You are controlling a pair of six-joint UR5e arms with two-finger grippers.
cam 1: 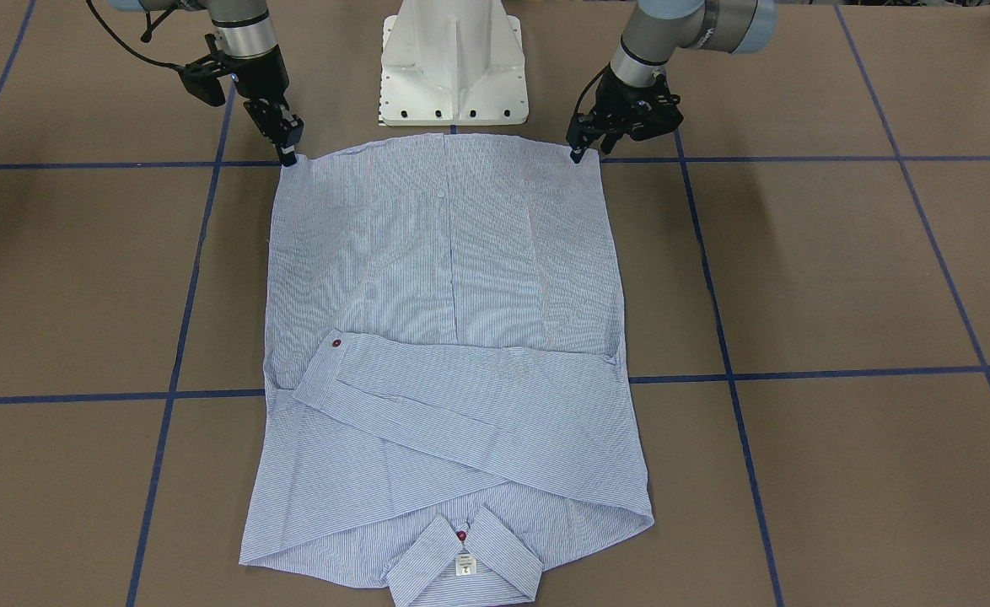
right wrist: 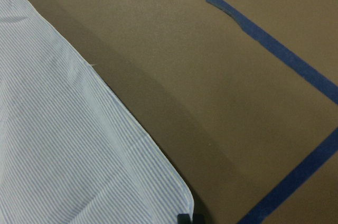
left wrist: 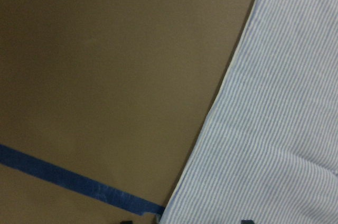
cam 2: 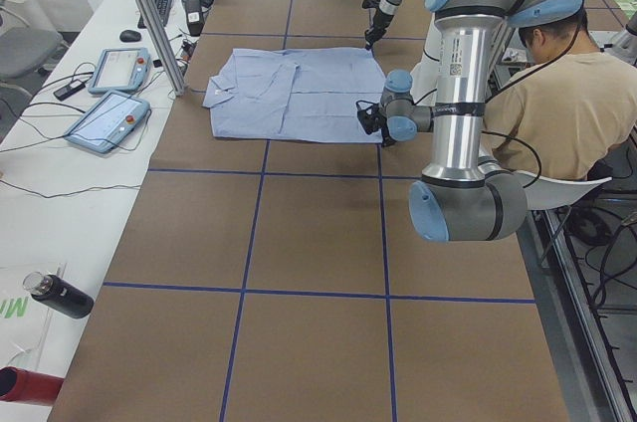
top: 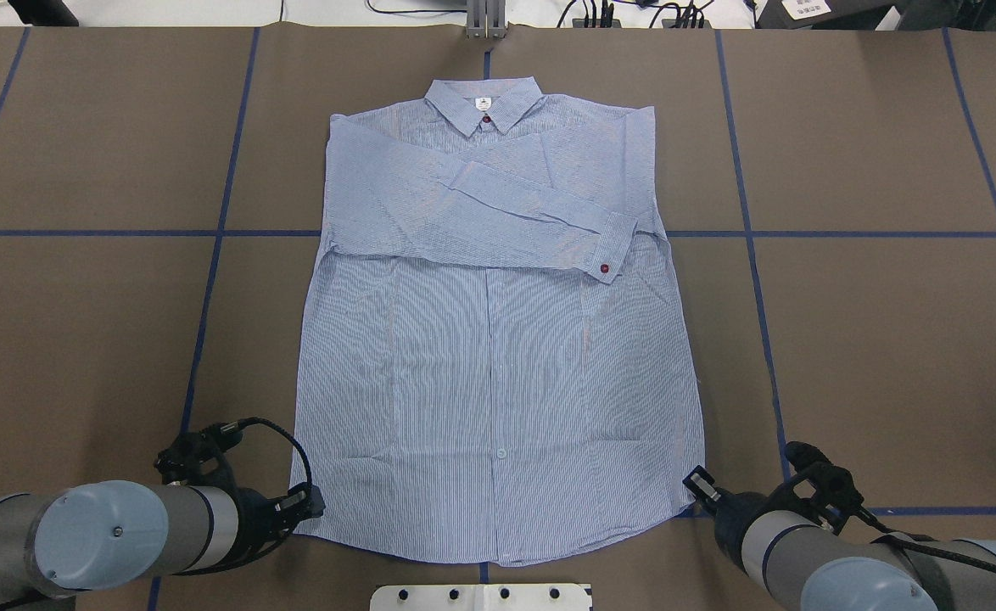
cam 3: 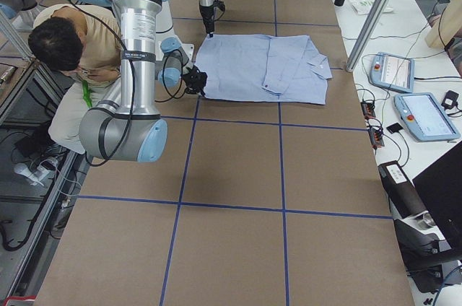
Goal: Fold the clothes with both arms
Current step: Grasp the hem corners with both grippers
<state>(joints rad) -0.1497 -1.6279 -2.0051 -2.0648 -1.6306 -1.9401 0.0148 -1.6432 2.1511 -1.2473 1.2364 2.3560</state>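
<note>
The light blue striped shirt (cam 1: 453, 278) (top: 498, 365) lies flat and face up, its collar (top: 483, 106) at the far side and both sleeves folded across the chest. Its hem faces the robot. My left gripper (cam 1: 578, 155) (top: 310, 502) is down at the hem's left corner. In the left wrist view two dark fingertips (left wrist: 127, 221) stand apart astride the shirt's edge (left wrist: 280, 129), so it is open. My right gripper (cam 1: 287, 156) (top: 695, 485) is at the other hem corner. In the right wrist view its fingertips (right wrist: 185, 217) show together, right at the corner of the cloth (right wrist: 63, 145).
The white pedestal base (cam 1: 453, 76) stands just behind the hem. Blue tape lines (top: 209, 280) grid the brown table. A person (cam 2: 557, 113) sits behind the robot. Pendants (cam 2: 109, 118) and a bottle (cam 2: 55, 295) lie on the side table beyond the collar.
</note>
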